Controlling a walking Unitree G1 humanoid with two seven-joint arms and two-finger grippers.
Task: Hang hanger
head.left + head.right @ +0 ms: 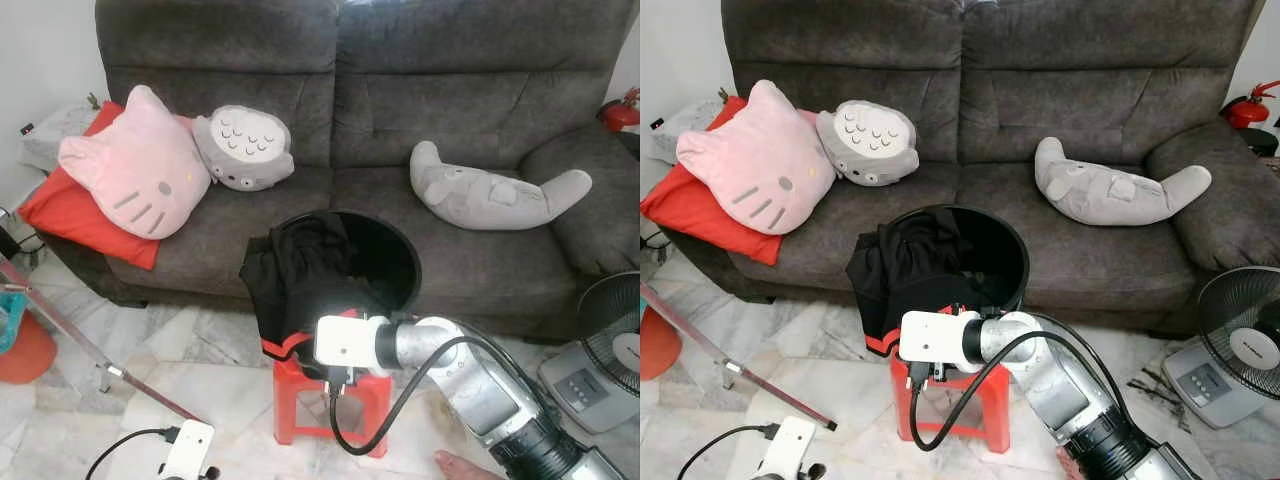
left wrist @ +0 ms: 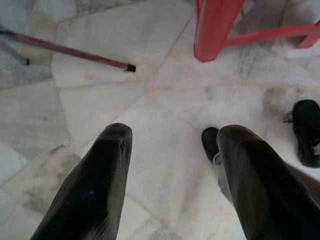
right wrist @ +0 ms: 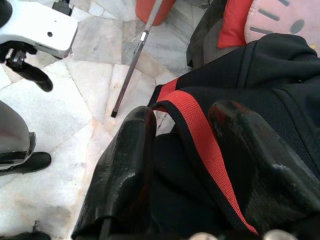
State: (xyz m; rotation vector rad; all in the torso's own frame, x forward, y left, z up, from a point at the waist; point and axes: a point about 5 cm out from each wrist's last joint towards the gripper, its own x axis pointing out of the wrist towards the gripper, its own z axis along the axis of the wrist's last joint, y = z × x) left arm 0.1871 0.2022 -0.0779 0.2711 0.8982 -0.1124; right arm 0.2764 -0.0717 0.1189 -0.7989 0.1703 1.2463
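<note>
At your far left a metal rod slanted across the marble floor, and your left hand hung low over bare tile with its fingers spread and nothing between them. Right of it, the red stool carried the black bin, with a black garment draped over the bin's near rim. Your right hand was at that cloth, its fingers apart on either side of the red-trimmed hem, not yet closed on it. I could not make out a hanger anywhere, so it may have been buried in the bin or wrapped in the fabric. The risk, as I judged it, was a grip on loose cloth alone: pulling could have dragged the light bin off the narrow stool. Farther right, a fan stood near your right arm's elbow, where a wide swing could have struck it.
</note>
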